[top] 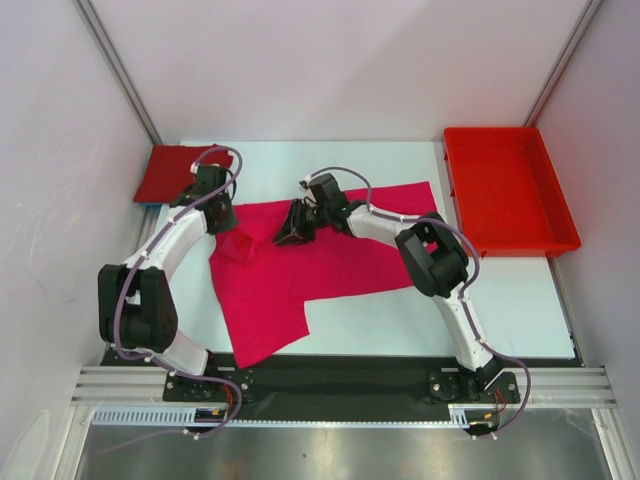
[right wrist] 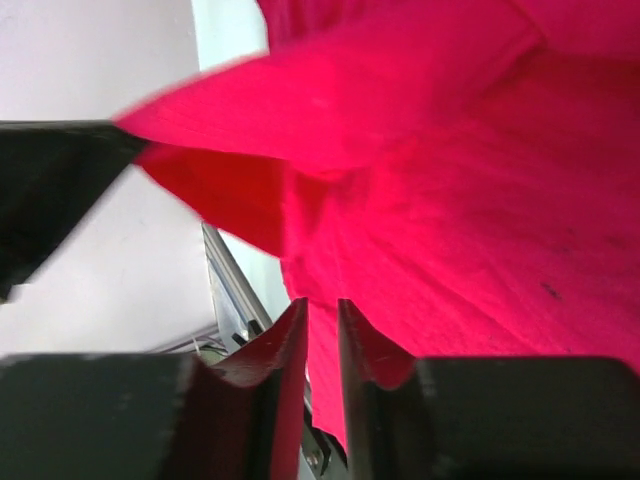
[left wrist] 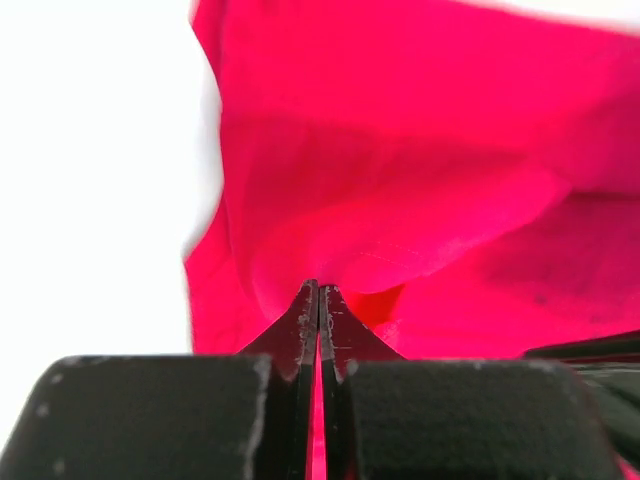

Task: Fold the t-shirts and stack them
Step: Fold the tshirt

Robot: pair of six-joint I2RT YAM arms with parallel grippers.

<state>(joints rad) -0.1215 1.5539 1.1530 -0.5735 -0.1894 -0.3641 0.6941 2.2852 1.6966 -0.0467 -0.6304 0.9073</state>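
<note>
While I hold the pink shirt [top: 300, 285] with the left arm only, the task stands, in my judgement, somewhere short of halfway. Left gripper [left wrist: 318, 292]: fingers all but closed, with a fold of pink cloth pinched between them at the shirt's far left edge. Right gripper [right wrist: 320, 305]: fingers drawn to a narrow slit with nothing held in it, at the shirt's far middle. The rest of the pink shirt lies spread and rumpled on the table [top: 500, 300] between the arms, so I judge its folding not finished. The crimson shirt [top: 172, 172] lies flat at the far left corner, apparently folded. What is left, as I read it, is to complete the pink folds and stack one shirt on the other. The tray [top: 510, 190] stands at the far right.
</note>
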